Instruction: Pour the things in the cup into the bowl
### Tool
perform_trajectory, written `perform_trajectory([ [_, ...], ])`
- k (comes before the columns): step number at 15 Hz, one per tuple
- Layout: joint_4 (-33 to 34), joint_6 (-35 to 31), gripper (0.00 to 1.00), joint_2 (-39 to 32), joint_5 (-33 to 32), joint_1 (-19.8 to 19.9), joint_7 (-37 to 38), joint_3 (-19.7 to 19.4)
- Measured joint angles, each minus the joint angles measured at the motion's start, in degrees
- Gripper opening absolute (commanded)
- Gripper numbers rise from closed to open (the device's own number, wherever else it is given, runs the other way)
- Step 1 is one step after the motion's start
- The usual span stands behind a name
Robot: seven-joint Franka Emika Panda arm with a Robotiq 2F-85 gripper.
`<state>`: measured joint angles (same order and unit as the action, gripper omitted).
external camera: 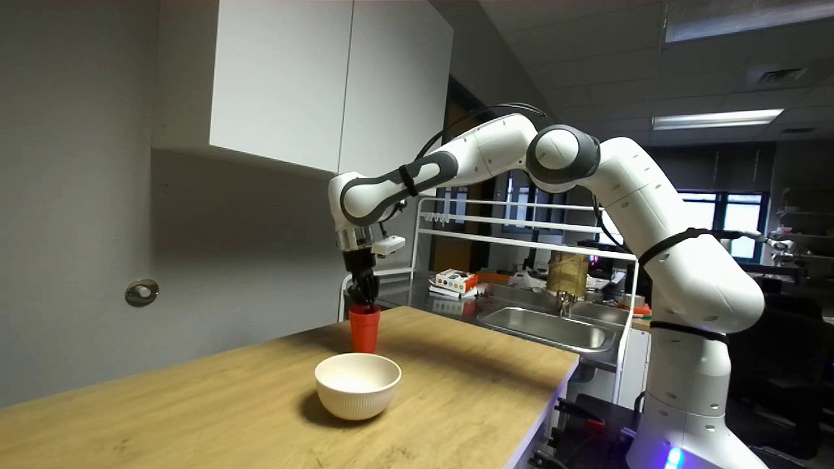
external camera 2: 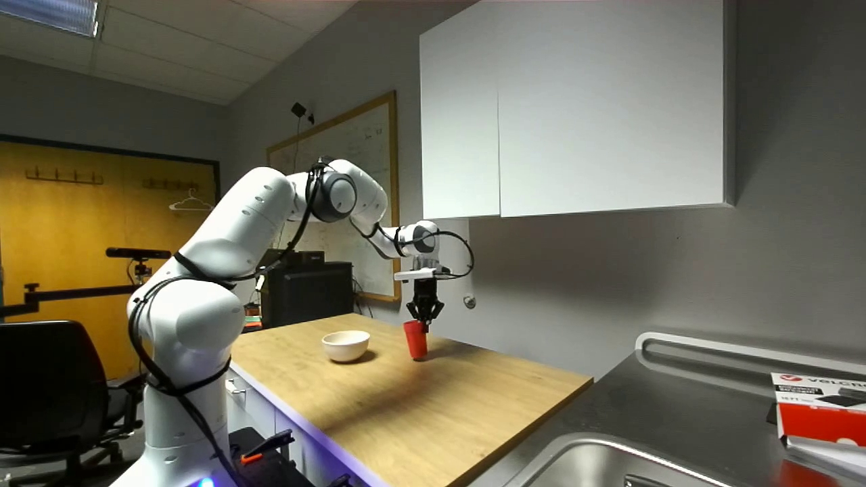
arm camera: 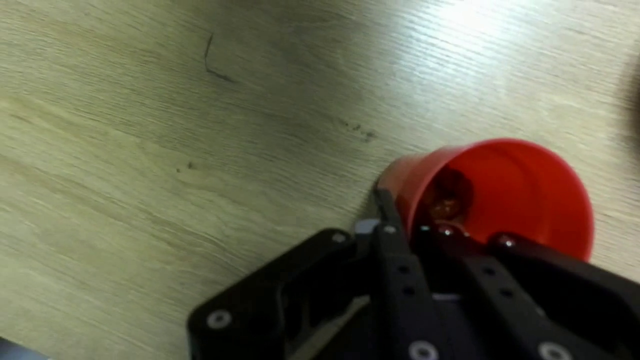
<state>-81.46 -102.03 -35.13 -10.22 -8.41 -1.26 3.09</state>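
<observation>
We see a red cup [arm camera: 515, 192], wider on top, with something brown [arm camera: 445, 207] inside. It is right under the pincer [arm camera: 406, 215], which pinches its edge.

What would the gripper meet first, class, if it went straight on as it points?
Likely the wooden tabletop, through the base of the red cup that the down-pointing gripper holds; whether cup and tabletop touch is unclear.
</observation>
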Motion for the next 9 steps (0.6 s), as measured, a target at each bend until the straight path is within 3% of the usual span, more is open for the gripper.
perform_trajectory([
  [4, -4.9, 0.0, 0.03, 4.3, -4.3, -1.6, 1.8, -0.1],
  [9, -18.0, 0.1, 0.03, 14.8, -13.6, -6.4, 5.7, 0.6],
])
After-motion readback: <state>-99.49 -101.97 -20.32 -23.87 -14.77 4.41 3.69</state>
